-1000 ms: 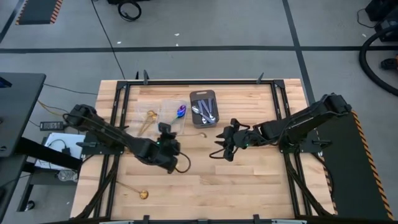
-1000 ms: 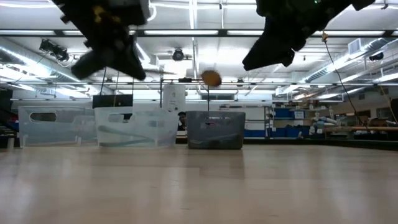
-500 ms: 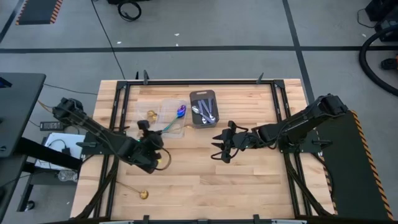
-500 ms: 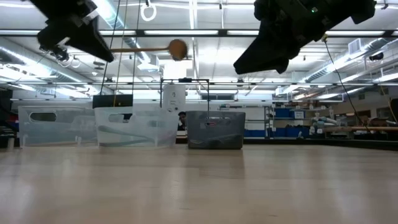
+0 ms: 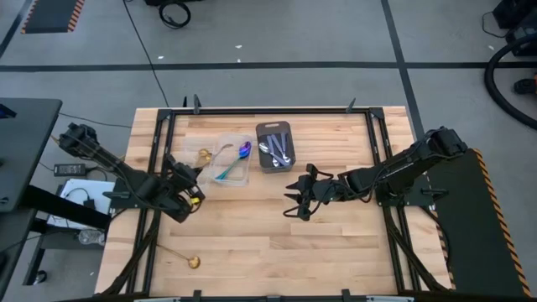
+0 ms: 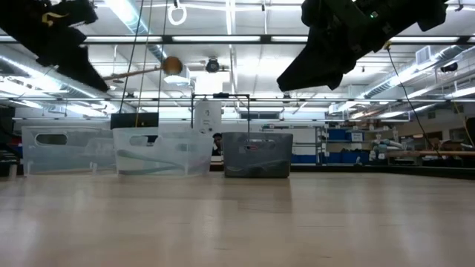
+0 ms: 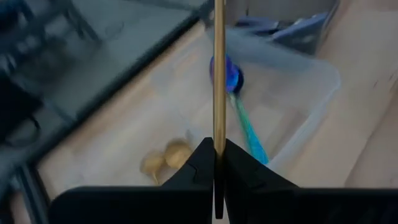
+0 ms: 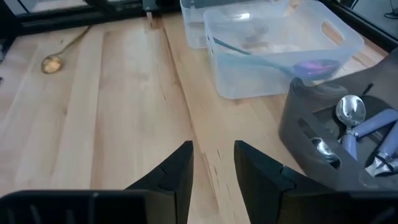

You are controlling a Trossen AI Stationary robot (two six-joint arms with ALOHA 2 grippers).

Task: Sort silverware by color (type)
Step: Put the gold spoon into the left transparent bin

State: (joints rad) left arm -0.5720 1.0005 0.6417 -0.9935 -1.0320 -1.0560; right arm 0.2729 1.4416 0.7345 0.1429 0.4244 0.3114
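high view first: the left pincer (image 5: 190,191) sits left of centre in the frame, over the desk (image 5: 336,243), just left of the two clear containers (image 5: 233,159). it's clenched on a gold spoon (image 7: 218,74); the left wrist view shows the thin gold handle pinched between both fingers (image 7: 196,168) and running straight up the middle of that picture. in the low view that same spoon hangs in the air at upper left, bowl end pointing right, well above the desk.

a rainbow spoon (image 5: 231,164) lies in the right-hand clear container, and more gold spoons (image 5: 202,156) lie in the clear container to its left. the silver spoons (image 5: 278,151) are bunched in the dark gray tray (image 5: 273,128), upper centre of the frame, right beside the containers. one more gold spoon (image 5: 189,261) lies alone on the desk at lower left, well apart from everything else.

the right pincer (image 5: 294,200) hovers just right of centre, below the tray, fingers spread and holding nothing, which the right wrist view backs up.
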